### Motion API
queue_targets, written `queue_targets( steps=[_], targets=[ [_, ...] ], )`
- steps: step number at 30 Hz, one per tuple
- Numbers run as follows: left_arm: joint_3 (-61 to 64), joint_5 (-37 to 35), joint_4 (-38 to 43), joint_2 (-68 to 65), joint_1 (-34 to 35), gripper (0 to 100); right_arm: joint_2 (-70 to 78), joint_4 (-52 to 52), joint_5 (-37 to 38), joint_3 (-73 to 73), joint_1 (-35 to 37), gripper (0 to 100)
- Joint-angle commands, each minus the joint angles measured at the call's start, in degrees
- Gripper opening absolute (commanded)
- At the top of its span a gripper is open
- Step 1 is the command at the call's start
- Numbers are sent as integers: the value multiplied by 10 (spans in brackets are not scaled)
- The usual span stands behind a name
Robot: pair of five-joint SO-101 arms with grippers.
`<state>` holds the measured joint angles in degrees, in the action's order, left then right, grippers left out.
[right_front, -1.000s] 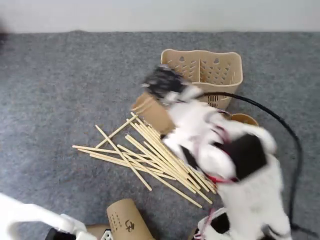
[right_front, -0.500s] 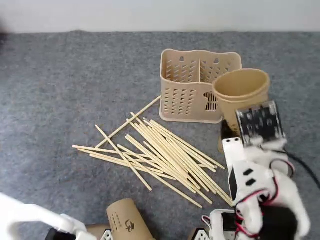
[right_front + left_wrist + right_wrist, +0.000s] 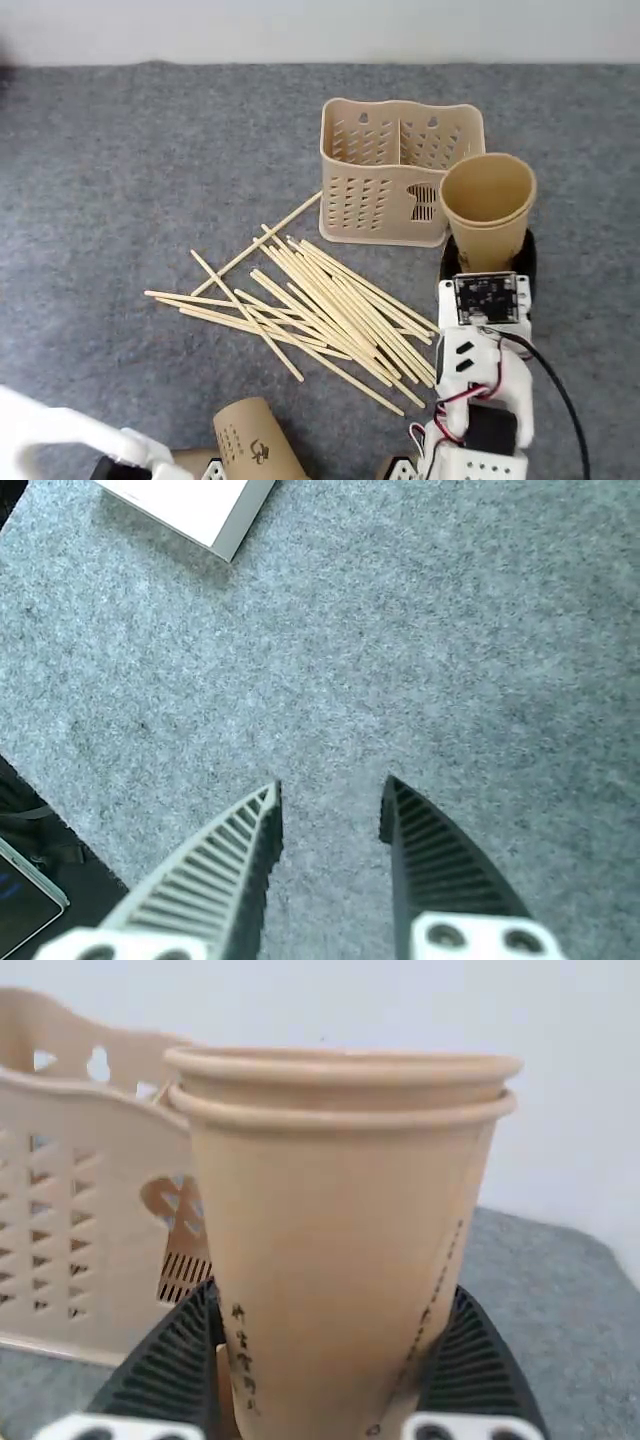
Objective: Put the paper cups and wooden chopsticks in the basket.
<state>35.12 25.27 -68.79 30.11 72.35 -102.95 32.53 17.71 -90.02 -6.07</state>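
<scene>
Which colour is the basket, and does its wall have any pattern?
Beige basket, its walls pierced with rows of small holes; the high view shows it best.

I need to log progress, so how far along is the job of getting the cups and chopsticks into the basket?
Done: nothing shows inside the basket. In hand: the right gripper is shut on two stacked paper cups, upright beside the basket. Left: those cups, another cup lying on its side, and the whole pile of chopsticks on the carpet. The left gripper hangs open over bare carpet.
</scene>
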Motion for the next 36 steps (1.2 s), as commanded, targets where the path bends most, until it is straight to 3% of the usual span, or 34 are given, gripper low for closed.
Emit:
queue_targets(
  steps=[1,9,15,17,27,36],
  targets=[
    [-2,-3,10,3,-5,160,0,-60,-26,-31,-22,84],
    [-2,-3,10,6,-5,160,0,-51,-79,-56,-34,100],
    [-2,-3,9,6,-5,160,0,-16,-143,-53,-34,341],
    [-2,-3,8,4,-5,160,0,-16,-156,-53,-35,381],
    [-2,-3,8,4,-5,160,0,-16,-160,-54,4,383],
    [-2,-3,8,4,-5,160,0,-22,-161,-53,80,383]
  ],
)
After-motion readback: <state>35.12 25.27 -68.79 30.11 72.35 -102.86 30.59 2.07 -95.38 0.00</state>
